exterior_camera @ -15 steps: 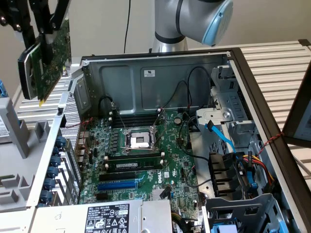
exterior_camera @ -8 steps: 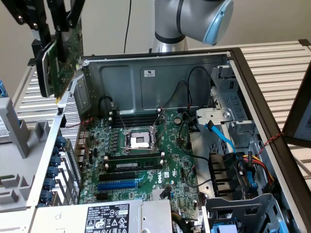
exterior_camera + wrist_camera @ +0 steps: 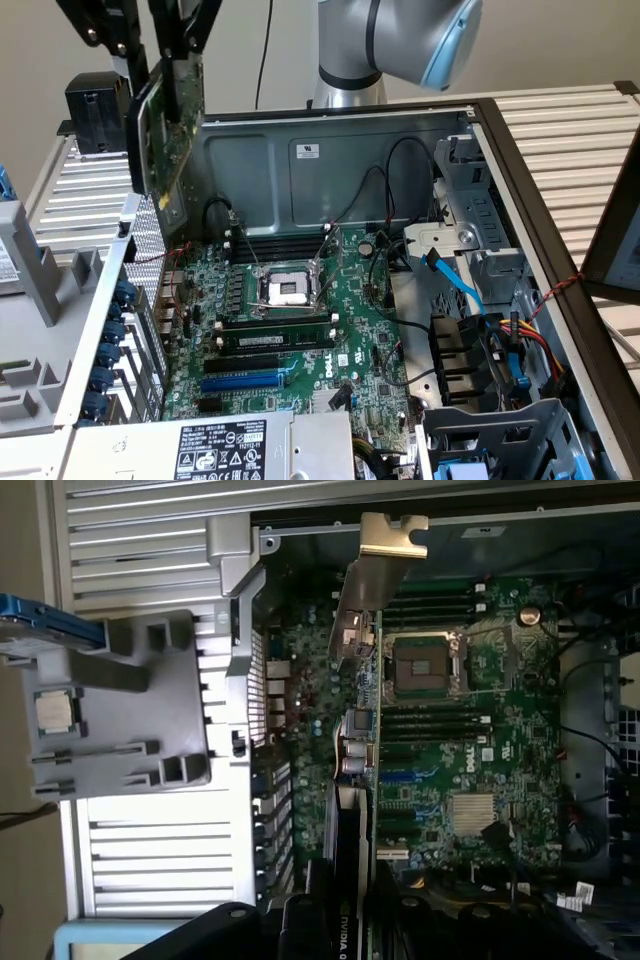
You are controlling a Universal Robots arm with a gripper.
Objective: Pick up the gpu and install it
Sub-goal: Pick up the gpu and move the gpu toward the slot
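Note:
The gpu [image 3: 165, 125], a green card with a black shroud, hangs upright above the open computer case, at its corner toward the exterior view's left. My gripper [image 3: 176, 55] is shut on its upper edge. The card is held clear of the green motherboard [image 3: 300, 300] below it. In the wrist view the gpu [image 3: 350, 820] runs edge-on from my gripper [image 3: 345, 915] out to its silver end bracket [image 3: 386, 555]. The motherboard [image 3: 450, 730] lies beyond it, with the blue expansion slot [image 3: 245, 380] uncovered.
A green memory stick sits among the black memory slots beside the bare CPU socket [image 3: 285, 290]. A drive cage [image 3: 480, 230] and loose cables [image 3: 500, 340] crowd the exterior view's right. A grey fixture [image 3: 120, 700] stands outside the case. The power supply [image 3: 220, 445] sits at the front.

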